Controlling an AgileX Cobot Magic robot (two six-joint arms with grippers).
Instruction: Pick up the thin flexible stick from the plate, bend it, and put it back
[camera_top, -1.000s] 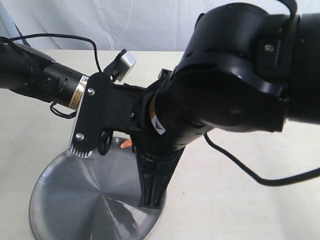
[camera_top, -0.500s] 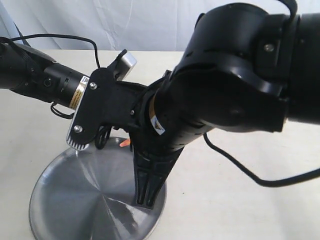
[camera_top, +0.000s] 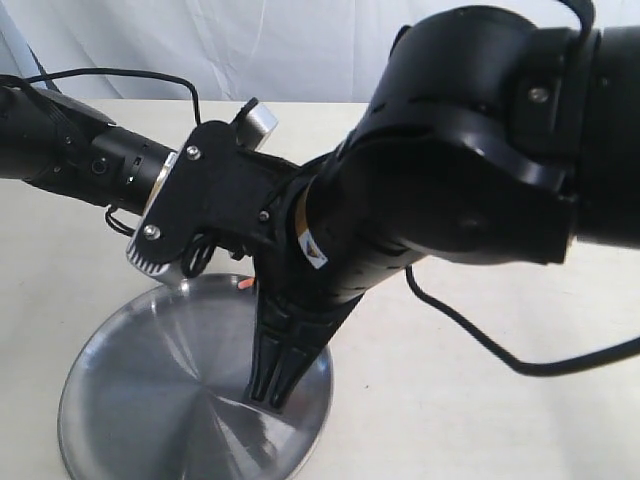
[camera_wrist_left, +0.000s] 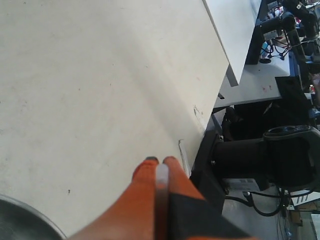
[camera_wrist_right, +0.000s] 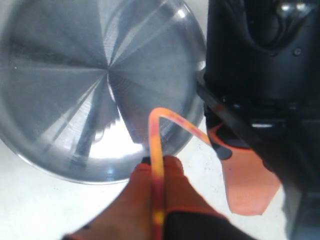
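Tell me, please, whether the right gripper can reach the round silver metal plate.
Probably yes: the right gripper hangs above the plate, nothing between, though the left gripper shares the bent red-orange stick.

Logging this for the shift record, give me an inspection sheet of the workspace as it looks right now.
Surface: pale table.
Job's things: silver metal plate on the table; thin flexible stick bent in an arc over its rim.
Clutter: nothing seen.
Grippers: left gripper and right gripper each shut on the stick.
Cables: black cable hanging from the right arm; another looping over the left arm.
Surroundings: white backdrop; black equipment beyond the table edge.
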